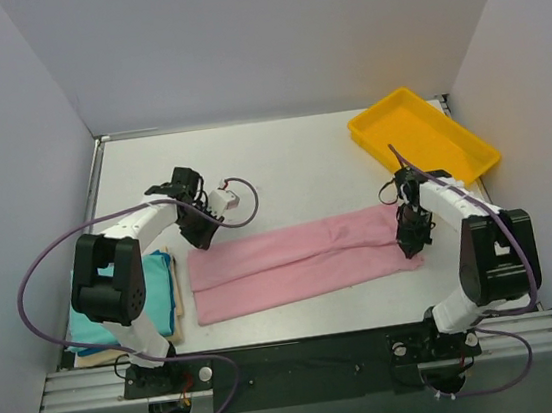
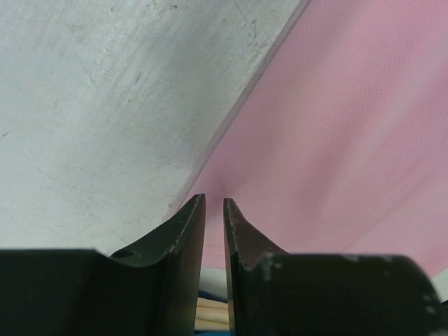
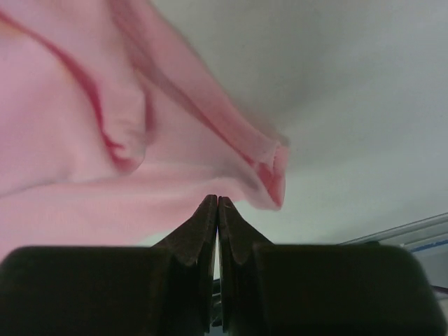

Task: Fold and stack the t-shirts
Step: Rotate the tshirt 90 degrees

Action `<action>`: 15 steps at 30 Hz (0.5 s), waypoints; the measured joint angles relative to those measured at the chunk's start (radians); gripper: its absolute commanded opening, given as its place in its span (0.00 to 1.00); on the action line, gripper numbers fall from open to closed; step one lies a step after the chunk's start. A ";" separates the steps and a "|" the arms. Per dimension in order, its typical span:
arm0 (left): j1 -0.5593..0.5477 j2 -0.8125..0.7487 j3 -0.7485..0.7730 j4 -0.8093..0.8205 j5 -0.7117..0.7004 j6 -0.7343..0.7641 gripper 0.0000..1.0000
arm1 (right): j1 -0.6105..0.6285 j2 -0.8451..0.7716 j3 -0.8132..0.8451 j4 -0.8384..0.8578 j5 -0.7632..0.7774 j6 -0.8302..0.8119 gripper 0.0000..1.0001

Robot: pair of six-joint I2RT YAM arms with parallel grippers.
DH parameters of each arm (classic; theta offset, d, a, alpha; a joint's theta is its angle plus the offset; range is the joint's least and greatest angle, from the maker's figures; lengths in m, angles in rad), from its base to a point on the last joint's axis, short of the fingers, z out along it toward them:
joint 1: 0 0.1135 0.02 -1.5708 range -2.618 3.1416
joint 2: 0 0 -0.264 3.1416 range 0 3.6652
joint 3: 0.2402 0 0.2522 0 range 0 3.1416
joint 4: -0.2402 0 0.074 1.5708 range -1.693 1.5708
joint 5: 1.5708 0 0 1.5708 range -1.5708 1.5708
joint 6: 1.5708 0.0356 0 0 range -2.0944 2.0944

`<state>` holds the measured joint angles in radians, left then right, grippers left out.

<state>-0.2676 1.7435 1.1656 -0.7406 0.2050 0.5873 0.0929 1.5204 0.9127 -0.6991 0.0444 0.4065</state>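
The light pink t-shirt (image 1: 303, 259) lies on the table as a long strip folded lengthwise. My left gripper (image 1: 203, 241) hovers at its far left corner. In the left wrist view the left gripper (image 2: 214, 201) is slightly open, with only a narrow empty gap, and the pink cloth (image 2: 350, 140) lies just beyond the tips. My right gripper (image 1: 408, 243) is at the strip's right end. In the right wrist view the right gripper (image 3: 218, 198) is shut, tips meeting at the edge of the rumpled pink cloth (image 3: 70, 140); I see no cloth between them. The teal t-shirt (image 1: 157, 281) rests folded on the cream t-shirt (image 1: 177, 314) at the left.
A yellow plastic tray (image 1: 361, 136) sits at the back right corner. White walls close in the table on three sides. The left arm's elbow hangs over the folded stack. A metal rail runs along the near edge.
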 measured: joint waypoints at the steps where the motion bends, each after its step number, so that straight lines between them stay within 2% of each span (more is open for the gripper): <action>1: -0.002 0.000 0.000 0.001 0.000 0.000 0.27 | -0.020 0.014 -0.017 0.010 -0.001 0.011 0.00; 6: -0.006 0.000 0.011 -0.018 0.000 -0.006 0.27 | -0.045 0.164 0.022 0.083 -0.016 0.020 0.00; 8: -0.005 -0.001 0.030 -0.039 0.001 -0.009 0.26 | -0.045 0.243 0.107 0.027 -0.016 0.011 0.00; 11: -0.001 -0.010 0.057 -0.057 0.001 -0.013 0.27 | -0.040 0.364 0.262 -0.016 -0.014 -0.007 0.00; 15: 0.010 -0.020 0.058 -0.065 -0.007 -0.018 0.26 | -0.024 0.581 0.608 -0.062 -0.008 -0.043 0.00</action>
<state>-0.2573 1.7237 1.2236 -0.8055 0.1978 0.5697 0.0685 2.1010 1.5208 -0.7609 0.0364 0.3637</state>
